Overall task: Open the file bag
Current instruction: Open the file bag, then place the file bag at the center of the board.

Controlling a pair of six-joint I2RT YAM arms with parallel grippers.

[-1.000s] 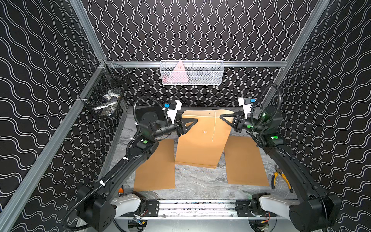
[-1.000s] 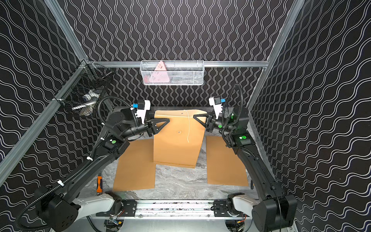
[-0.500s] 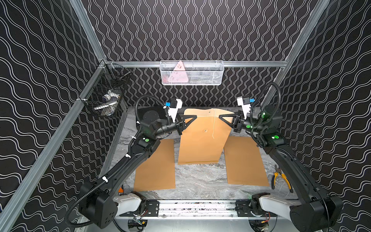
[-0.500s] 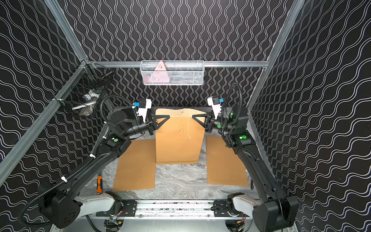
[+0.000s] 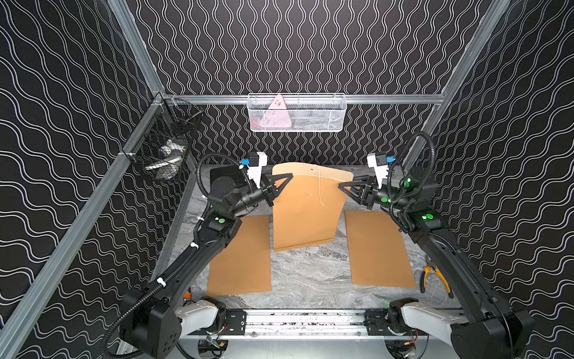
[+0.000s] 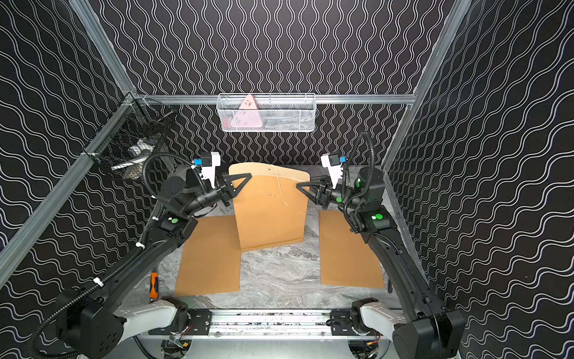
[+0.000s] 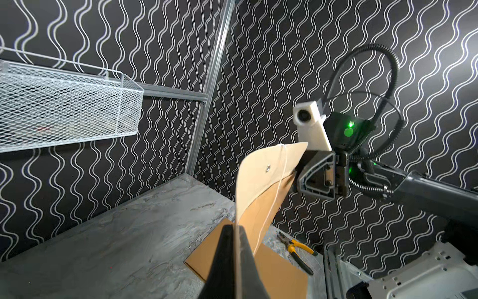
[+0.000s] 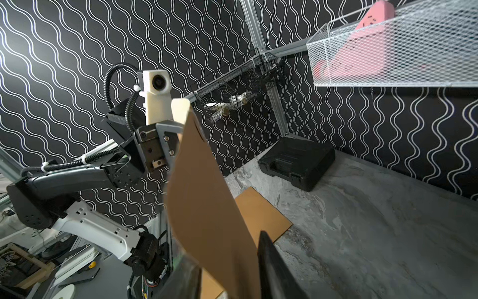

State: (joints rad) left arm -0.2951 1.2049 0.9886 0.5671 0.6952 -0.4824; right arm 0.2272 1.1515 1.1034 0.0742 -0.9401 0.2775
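Observation:
The file bag [image 5: 306, 214] [image 6: 270, 217] is a brown paper envelope held upright over the table's middle. Its pale flap [image 7: 261, 165] stands up at the top, and a white string [image 5: 320, 189] hangs loose down its front. My left gripper [image 5: 287, 178] [image 6: 248, 175] is shut on the bag's upper left edge; in the left wrist view the fingers [image 7: 227, 248] pinch the sheet. My right gripper [image 5: 340, 186] [image 6: 298, 185] is at the upper right edge, open. In the right wrist view the bag [image 8: 201, 196] passes between its parted jaws.
Two more brown envelopes lie flat, one left [image 5: 239, 255] and one right [image 5: 377, 248] of the bag. Yellow pliers [image 5: 435, 276] lie at the right edge, a black case [image 8: 297, 163] at the back left. A white mesh basket [image 5: 296, 113] and a black wire basket [image 5: 164, 149] hang on the walls.
My left gripper has shut on the bag's left edge. My right gripper, shut before, has parted its jaws. The bag now hangs straighter.

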